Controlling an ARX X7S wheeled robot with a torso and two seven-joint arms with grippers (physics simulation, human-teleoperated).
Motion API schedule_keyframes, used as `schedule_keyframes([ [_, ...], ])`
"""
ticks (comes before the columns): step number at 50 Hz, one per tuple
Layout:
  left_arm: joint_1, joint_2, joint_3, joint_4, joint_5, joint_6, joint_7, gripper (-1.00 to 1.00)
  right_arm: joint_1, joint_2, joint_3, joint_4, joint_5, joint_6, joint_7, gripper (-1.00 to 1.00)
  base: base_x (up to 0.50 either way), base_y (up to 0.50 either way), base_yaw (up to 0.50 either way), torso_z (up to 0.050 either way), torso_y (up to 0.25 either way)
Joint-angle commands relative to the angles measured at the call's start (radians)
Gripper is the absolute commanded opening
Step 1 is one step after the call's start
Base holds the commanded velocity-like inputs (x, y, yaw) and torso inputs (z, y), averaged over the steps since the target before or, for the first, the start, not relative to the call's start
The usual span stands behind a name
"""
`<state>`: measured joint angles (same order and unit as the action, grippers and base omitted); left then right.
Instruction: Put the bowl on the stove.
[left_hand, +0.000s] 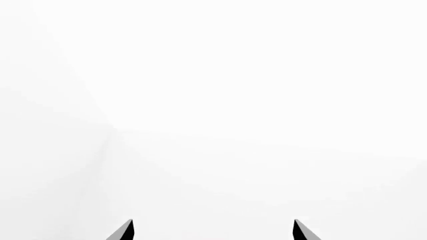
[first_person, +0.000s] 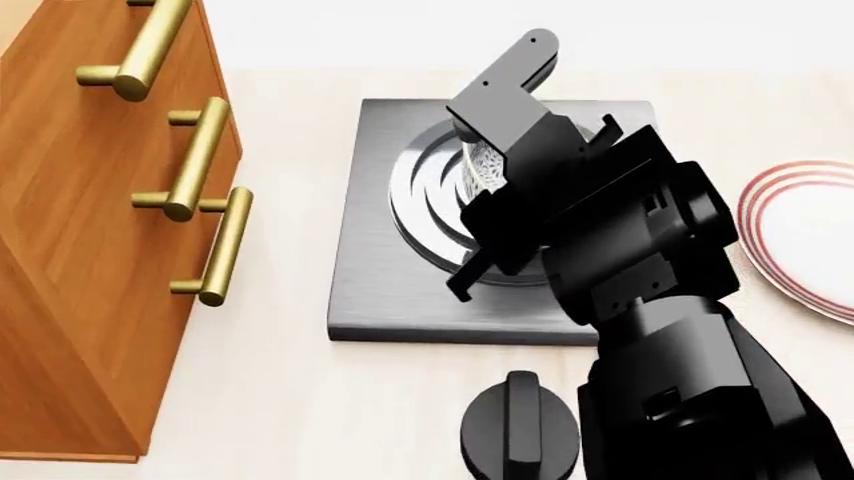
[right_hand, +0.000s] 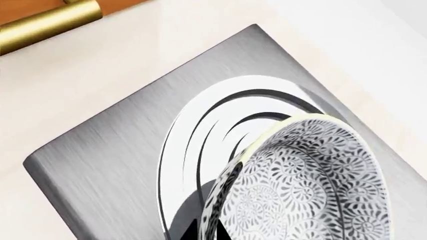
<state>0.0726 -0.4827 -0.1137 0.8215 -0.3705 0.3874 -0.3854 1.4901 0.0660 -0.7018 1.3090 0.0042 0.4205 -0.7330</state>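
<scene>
Gripping the deep white grey-speckled floral bowl (right_hand: 307, 190) by its rim over the dark grey ringed stove (first_person: 367, 260), the right pincer (first_person: 487, 165) held stiff, breakable, slippery ware; left pincer (left_hand: 213, 231) released.

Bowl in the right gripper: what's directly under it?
The stove lies under the bowl, its ringed burner showing beside the rim. Whether the bowl touches the burner is hidden by the bowl itself and the right gripper.

1. Illumination is bright and even in all views; renders are sharp, without blur or edge distortion.
2. The left wrist view is washed out to near-uniform white.
3. The stove (right_hand: 120, 150) shows brushed specular sheen; its rings cast dark shadows.
</scene>
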Motion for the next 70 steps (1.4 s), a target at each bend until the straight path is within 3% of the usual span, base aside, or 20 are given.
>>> schedule_keyframes([
  [1,-0.002,-0.001,0.002,0.0,-0.009,0.003,-0.003,1.0,0.007,-0.001,0.005,0.0,-0.002,-0.007,0.001,-1.0,0.0,0.0,0.0,0.0,0.0],
  [17,0.007,-0.007,0.01,0.001,0.04,0.01,0.012,1.0,0.007,-0.001,0.005,0.0,-0.002,-0.007,0.001,-1.0,0.0,0.0,0.0,0.0,-0.028],
  [21,0.001,-0.001,0.002,-0.002,-0.014,0.014,-0.007,1.0,0.007,-0.001,0.005,0.0,-0.002,-0.007,0.001,-1.0,0.0,0.0,0.0,0.0,-0.131],
  [39,-0.001,-0.003,0.014,-0.007,-0.003,0.02,-0.002,1.0,0.007,-0.001,0.005,0.0,-0.002,-0.007,0.001,-1.0,0.0,0.0,0.0,0.0,0.0],
  [40,0.0,-0.002,0.013,-0.007,-0.003,0.02,-0.002,1.0,0.007,-0.001,0.005,0.0,-0.002,-0.007,0.001,1.0,0.0,0.0,0.0,0.0,0.0],
  [61,-0.003,-0.002,0.015,-0.009,0.001,0.023,-0.008,1.0,0.007,-0.001,0.005,0.0,-0.002,-0.007,0.001,1.0,0.0,0.0,0.0,0.0,0.0],
  [62,-0.004,-0.002,0.016,-0.009,0.0,0.022,-0.009,1.0,-0.029,-0.021,0.155,0.0,0.002,0.062,-0.081,1.0,0.0,0.0,0.0,0.0,0.0],
  [63,-0.004,-0.002,0.016,-0.01,0.002,0.022,-0.009,1.0,-0.028,-0.022,0.216,0.0,0.001,0.06,-0.089,1.0,0.0,0.0,0.0,0.0,0.0],
  [70,-0.005,-0.002,0.013,-0.013,0.005,0.011,-0.018,1.0,-0.02,-0.019,0.246,0.0,0.006,0.001,-0.134,1.0,0.0,0.0,0.0,0.0,0.0],
])
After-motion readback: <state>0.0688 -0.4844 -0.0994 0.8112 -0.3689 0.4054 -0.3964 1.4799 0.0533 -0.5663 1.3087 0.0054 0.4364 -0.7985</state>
